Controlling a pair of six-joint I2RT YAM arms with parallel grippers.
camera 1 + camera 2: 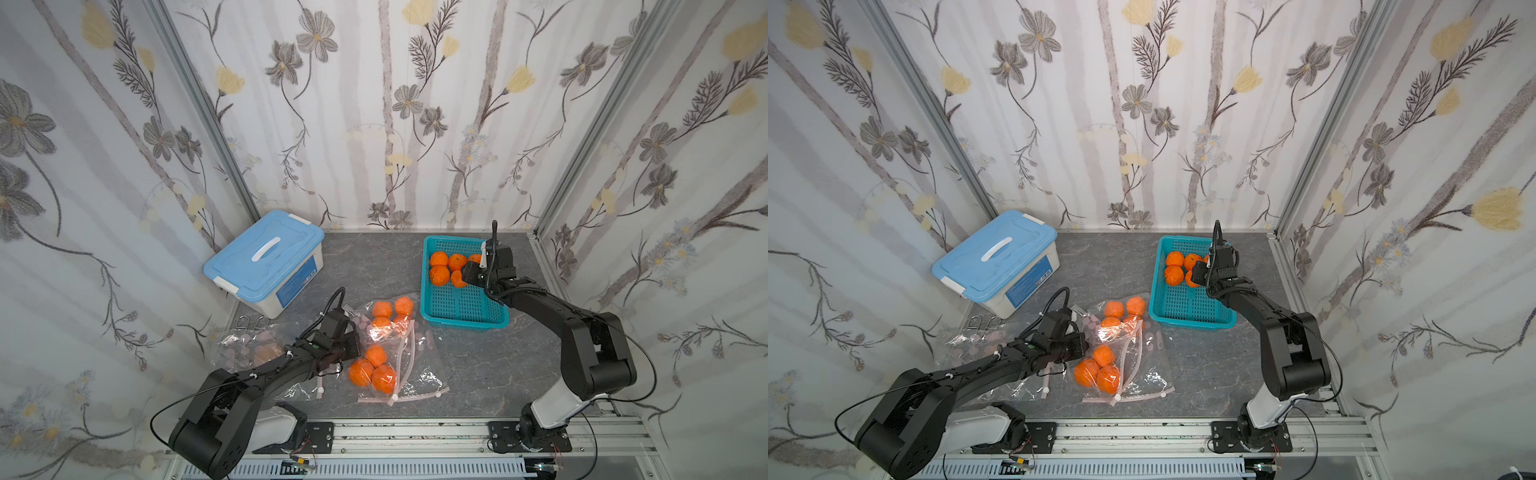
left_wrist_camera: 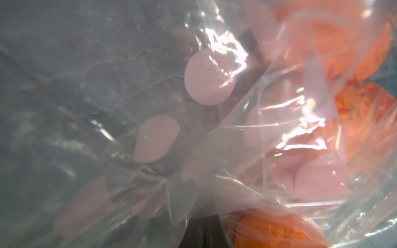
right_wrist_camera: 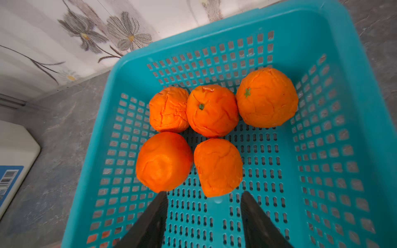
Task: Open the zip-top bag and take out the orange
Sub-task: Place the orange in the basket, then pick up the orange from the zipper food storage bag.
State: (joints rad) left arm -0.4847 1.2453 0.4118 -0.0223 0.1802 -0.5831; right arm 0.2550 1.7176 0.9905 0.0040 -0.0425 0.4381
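A clear zip-top bag (image 1: 409,365) with pink dots lies mid-table, its pink zip strip parted, holding three oranges (image 1: 374,370). A second bag (image 1: 388,313) just behind it holds several more. My left gripper (image 1: 353,338) sits at the bag's left edge, shut on bunched film (image 2: 171,189); its dark jaws (image 2: 204,232) show through the plastic. My right gripper (image 3: 204,195) hangs open and empty over the teal basket (image 3: 343,64). Several oranges lie in that basket, the nearest orange (image 3: 218,167) just beyond my fingertips, apart from them. In both top views this gripper (image 1: 1198,274) is above the basket (image 1: 1183,311).
A white box with a blue lid (image 1: 266,257) stands at the back left. Another crumpled clear bag (image 1: 245,345) and two metal clips (image 1: 249,322) lie under and beside my left arm. Patterned walls close in three sides.
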